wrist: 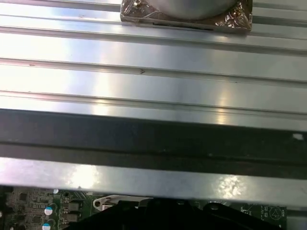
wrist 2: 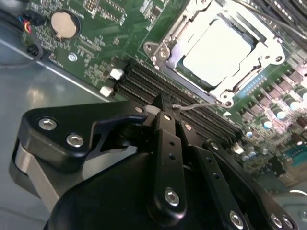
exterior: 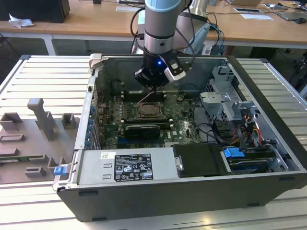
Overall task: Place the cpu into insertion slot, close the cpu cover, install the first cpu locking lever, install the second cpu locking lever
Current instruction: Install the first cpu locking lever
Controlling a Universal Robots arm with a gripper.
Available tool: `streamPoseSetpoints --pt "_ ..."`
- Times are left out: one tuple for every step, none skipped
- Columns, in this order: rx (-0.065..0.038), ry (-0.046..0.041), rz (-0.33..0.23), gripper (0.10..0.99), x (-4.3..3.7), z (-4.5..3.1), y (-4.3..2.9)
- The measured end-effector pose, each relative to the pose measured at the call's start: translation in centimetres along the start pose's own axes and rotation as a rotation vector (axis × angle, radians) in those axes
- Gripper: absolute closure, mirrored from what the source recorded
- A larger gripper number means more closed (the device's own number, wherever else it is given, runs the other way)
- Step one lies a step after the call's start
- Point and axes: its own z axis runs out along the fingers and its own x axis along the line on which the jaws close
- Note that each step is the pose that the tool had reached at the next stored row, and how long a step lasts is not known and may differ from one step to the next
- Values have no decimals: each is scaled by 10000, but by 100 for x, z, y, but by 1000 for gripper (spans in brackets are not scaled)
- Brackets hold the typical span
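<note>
Sitting in insertion slot, cpu, end effector fingertips indistinct

Insertion slot beneath cpu

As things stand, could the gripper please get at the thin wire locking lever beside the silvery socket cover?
Probably yes: the gripper sits right at the thin wire locking lever, with nothing between them, beside the silvery socket cover.

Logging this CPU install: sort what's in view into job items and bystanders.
Job items: cpu, seated in the insertion slot; cpu cover closed over it; gripper at a thin wire lever.

Bystanders: coin battery, memory slots, power supply, drive cage.
</note>
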Motion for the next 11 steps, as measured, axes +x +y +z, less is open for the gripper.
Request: streamPoseSetpoints --pt "-13 -1 1 980 10 -6 1" --pt "-26 -2 0 980 18 -12 3" --pt "-38 -3 1 980 26 -16 4" --pt "-53 -5 0 980 33 -17 4" --pt "-58 -6 1 980 39 -17 5" --pt "-60 -6 1 980 44 -17 6" --pt "-61 -5 0 980 50 -17 6" --pt "-61 -5 0 980 56 -18 6" --pt "-63 -5 0 980 62 -18 7" --pt "-66 -5 0 980 69 -18 7" --pt "-68 -5 0 980 77 -18 8"
